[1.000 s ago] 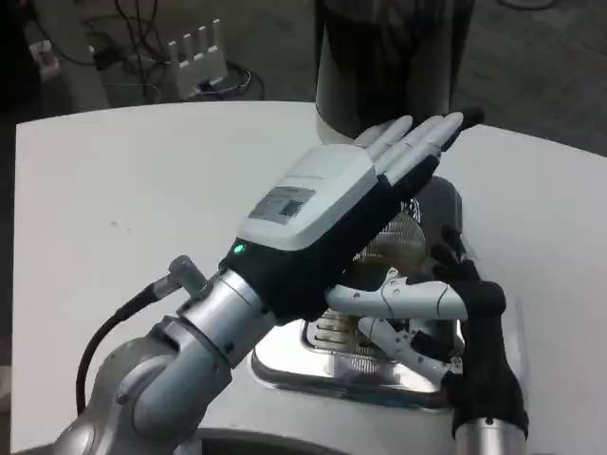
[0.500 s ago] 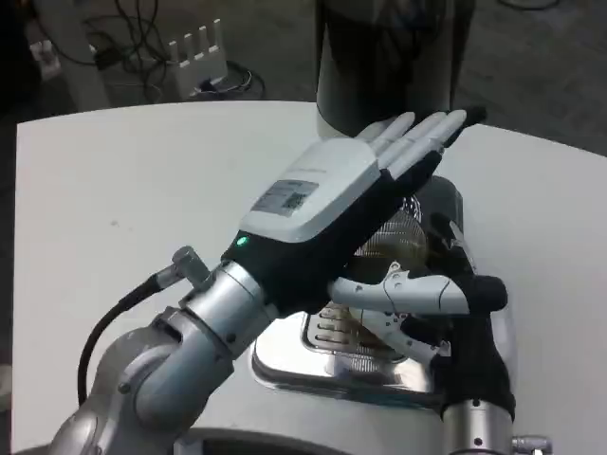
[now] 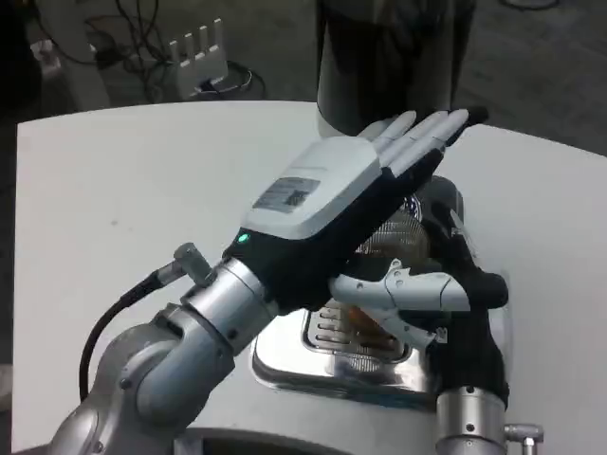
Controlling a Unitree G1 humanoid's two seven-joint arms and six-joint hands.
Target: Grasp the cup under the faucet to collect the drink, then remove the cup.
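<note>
white table (image 3: 142, 190) fills most of the scene, and behind it the floor is dark, with cables and a small white device (image 3: 197, 49) at the far left. at the far edge of the table stands the dark dispenser (image 3: 394, 57), cut off by the top of the picture; its faucet is hidden. the left hand (image 3: 332, 204) lies flat over the middle, fingers (image 3: 422, 137) stretched straight toward the dispenser and holding nothing, and it covers most of the cup (image 3: 394, 242). only a part of the ribbed clear cup is seen, standing on the shiny drip tray (image 3: 313, 365). the right hand (image 3: 446, 303) is near right, its white fingers (image 3: 398, 289) reaching left around the cup; if they really grip it, i cannot tell.
</note>
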